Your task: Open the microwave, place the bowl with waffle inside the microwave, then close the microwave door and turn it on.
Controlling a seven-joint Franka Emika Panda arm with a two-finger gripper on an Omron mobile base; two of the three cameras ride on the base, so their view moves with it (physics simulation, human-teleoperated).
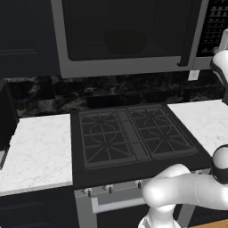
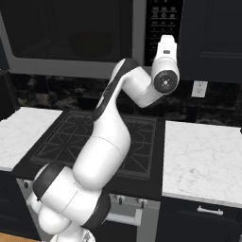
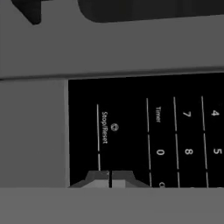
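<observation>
The microwave (image 1: 129,35) hangs above the stove (image 1: 133,133), and its door (image 1: 124,29) looks shut. The claw (image 3: 110,179) is pinched tight with nothing in it, its tips right at the button panel (image 2: 163,23), near the Stop/Reset button (image 3: 105,127). That looks like the start button. Press it straight and gently. I cannot see the bowl.

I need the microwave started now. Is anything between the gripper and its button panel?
Nothing visible. The shut gripper sits right at the black button panel, just below the Stop/Reset key.
</observation>
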